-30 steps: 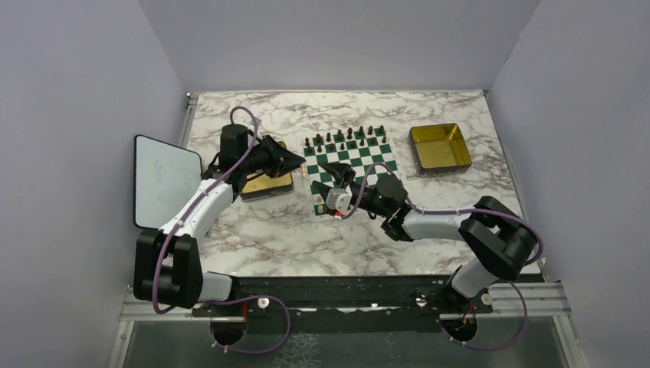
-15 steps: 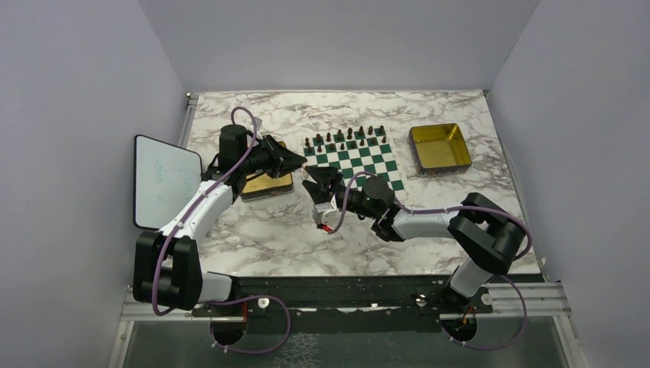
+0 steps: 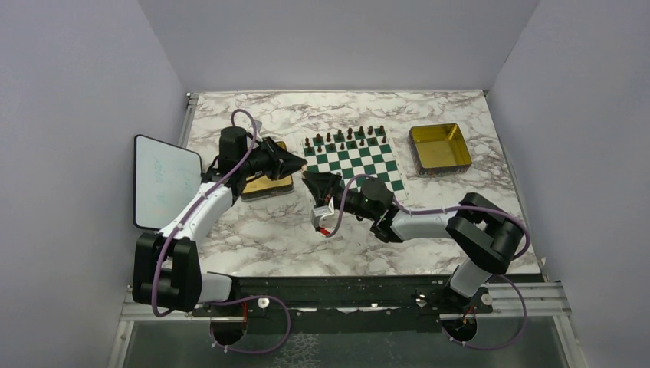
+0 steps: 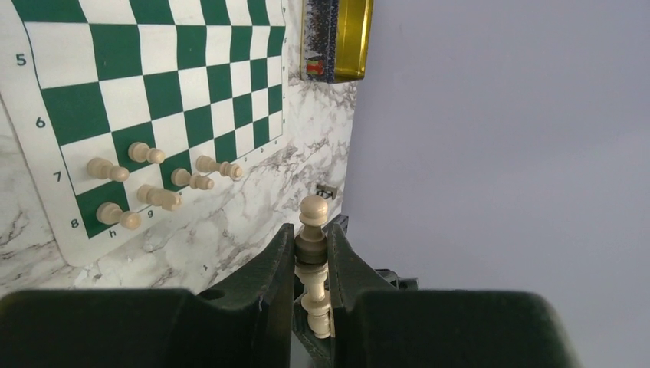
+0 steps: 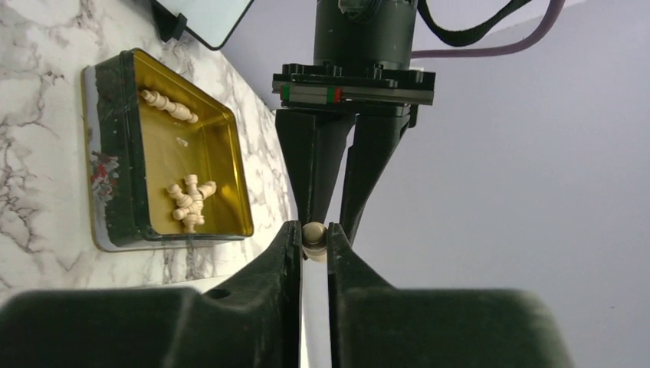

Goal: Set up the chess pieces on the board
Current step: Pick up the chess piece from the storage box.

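Observation:
A cream chess piece is pinched across its middle by my left gripper, which is shut on it above the table's left half, between the left gold tray and the board. My right gripper meets it tip to tip and is shut on one rounded end of the same piece. In the top view the two grippers touch near the middle of the board's left edge, the left gripper just above the right gripper. Several cream pieces stand on the board's corner squares.
The left gold tray holds several loose cream pieces. Dark pieces line the board's far rows. A second gold tray sits at the right. A white tablet leans at the left edge.
My right gripper shifted slightly left beside the left gripper and closed on the piece held there. The left arm stayed still.

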Controlling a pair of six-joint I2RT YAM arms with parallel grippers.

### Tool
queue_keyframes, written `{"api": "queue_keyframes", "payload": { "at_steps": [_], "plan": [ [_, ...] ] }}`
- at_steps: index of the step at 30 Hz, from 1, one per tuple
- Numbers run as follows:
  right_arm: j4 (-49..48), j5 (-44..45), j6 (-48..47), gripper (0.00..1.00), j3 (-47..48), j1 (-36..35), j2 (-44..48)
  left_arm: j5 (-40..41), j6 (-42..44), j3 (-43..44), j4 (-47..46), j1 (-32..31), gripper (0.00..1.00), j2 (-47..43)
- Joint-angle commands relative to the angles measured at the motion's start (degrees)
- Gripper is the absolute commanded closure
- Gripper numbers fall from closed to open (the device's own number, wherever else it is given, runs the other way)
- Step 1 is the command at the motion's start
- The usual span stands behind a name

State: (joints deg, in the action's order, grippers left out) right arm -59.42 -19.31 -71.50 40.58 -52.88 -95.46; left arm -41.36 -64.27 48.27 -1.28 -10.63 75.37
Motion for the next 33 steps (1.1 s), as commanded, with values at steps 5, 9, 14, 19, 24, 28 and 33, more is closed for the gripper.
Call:
{"api": "queue_keyframes", "payload": {
  "at_steps": [5, 9, 14, 19, 24, 28, 33],
  "plan": [
    [-2.7, 1.4, 0.6, 0.99, -0.2, -1.1, -0.5, -1.1, 0.2, -0.5, -1.3, -0.5, 0.88, -1.7],
    [-3.1, 2.5, 7.4, 0.99, -1.4, -1.2, 1.8, 1.2, 2.7, 0.2, -0.2, -0.5, 0.88, -2.1],
    [-1.3, 9.4, 22.3, 0.99, -2.9, -1.3, 6.7, 6.3, 10.0, 4.3, 4.7, -0.5, 0.88, -1.7],
    [10.9, 23.0, 39.5, 0.99, -1.1, -1.3, 13.0, 13.0, 19.7, 7.6, 8.5, -0.5, 0.88, -1.6],
    [20.3, 32.0, 53.7, 0.96, -3.1, -1.3, 19.4, 18.7, 28.5, 9.1, 12.0, -0.5, 0.88, -2.8],
    [33.3, 37.1, 63.0, 0.99, -2.4, -1.3, 23.4, 19.9, 33.4, 8.8, 13.2, -0.6, 0.88, -4.1],
    [42.4, 46.1, 70.2, 0.99, -4.0, -1.1, 27.1, 19.8, 40.7, 7.2, 14.7, -0.6, 0.88, -6.0]
  ]
}}
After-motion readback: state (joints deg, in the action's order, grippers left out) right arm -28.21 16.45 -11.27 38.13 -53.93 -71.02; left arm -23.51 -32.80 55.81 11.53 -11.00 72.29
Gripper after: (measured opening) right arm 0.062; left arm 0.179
